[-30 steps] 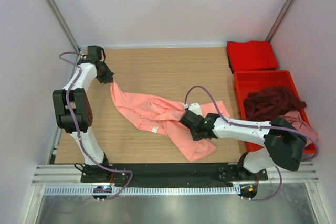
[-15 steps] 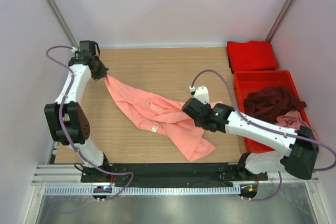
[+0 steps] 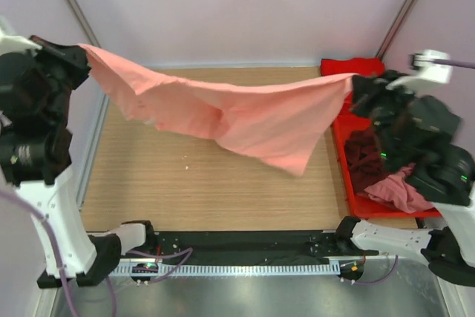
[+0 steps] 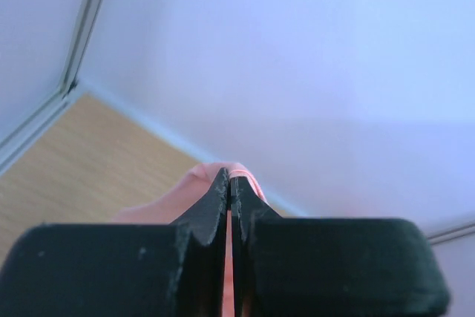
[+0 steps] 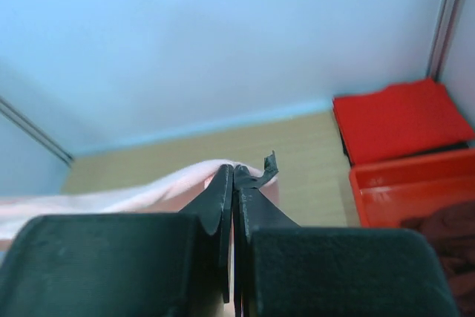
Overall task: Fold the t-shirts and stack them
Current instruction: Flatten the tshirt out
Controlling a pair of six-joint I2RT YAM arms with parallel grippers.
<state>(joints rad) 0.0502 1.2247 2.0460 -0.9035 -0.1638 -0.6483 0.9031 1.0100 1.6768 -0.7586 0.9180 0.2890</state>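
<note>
Salmon-pink t-shirt [image 3: 245,113] hangs stretched above the table [image 3: 185,183], with the left gripper [image 3: 80,53] clamped on one end and the right gripper [image 3: 353,83] pinching the opposite end, jaws closed tight.

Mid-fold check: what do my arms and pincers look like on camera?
The left arm and right arm have white links, bulky black joint housings and thin purple cables. Small green lights glow on the right one. The left pincer and right pincer each have two matte black fingers tapering to tips.
</note>
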